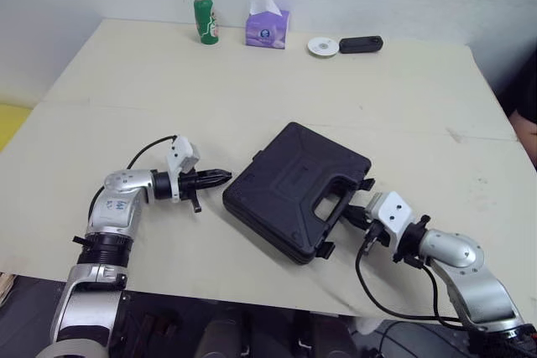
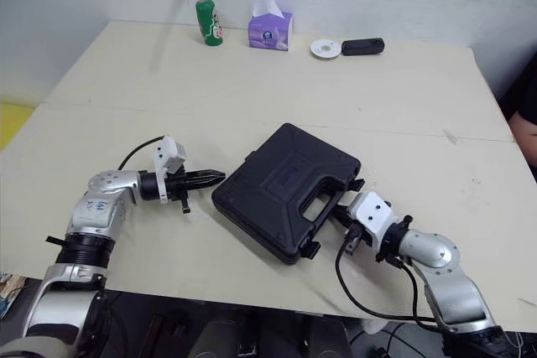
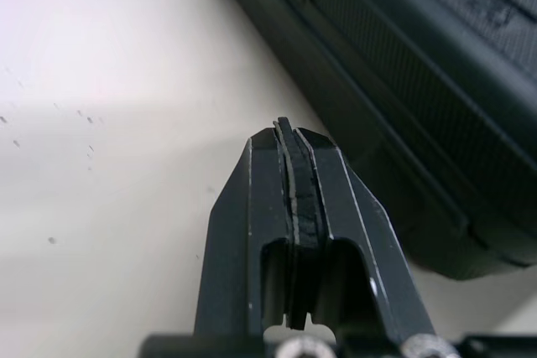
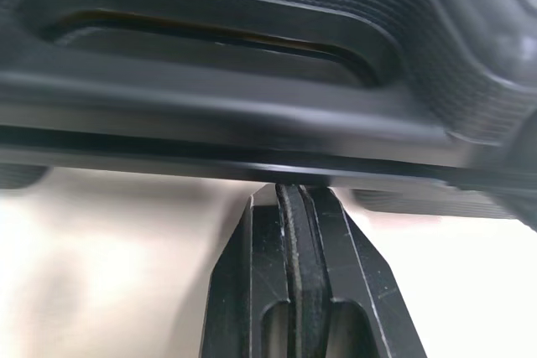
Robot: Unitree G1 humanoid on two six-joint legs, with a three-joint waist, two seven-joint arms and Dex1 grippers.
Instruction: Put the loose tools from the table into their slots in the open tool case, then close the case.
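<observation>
Nearest, right gripper [image 1: 351, 214]: fingers pressed together on nothing, tips touching the handle edge of the tool case [image 1: 289, 178], just under the handle opening. Left gripper [image 1: 220, 178]: likewise closed and empty, held low over the table [image 1: 252, 90], aimed at the case's left corner, just beside it and seemingly not quite touching. Tool case: lid down, lying flat and askew mid-table, between the two grippers. No loose tools to be seen on the tabletop, so probably all stowed, with only the fastening to finish. Latches [image 1: 325, 250] on the handle edge, one either side of the right gripper: seemingly sticking out rather than lying flush, so likely not snapped, though hard to be sure. Main risk: a push from closed tips against that edge sliding the case across the smooth tabletop instead of seating a latch. Second risk: a shove at the left corner spinning the case rather than bracing it. Third: lifting by the handle with latches loose, lid dropping open and tools spilling. Farther off, along the far edge: green bottle [image 1: 205, 20], tissue box [image 1: 268, 27], white disc [image 1: 323, 46] and black oblong object [image 1: 361, 44], all well apart from the case and blocking nothing.
</observation>
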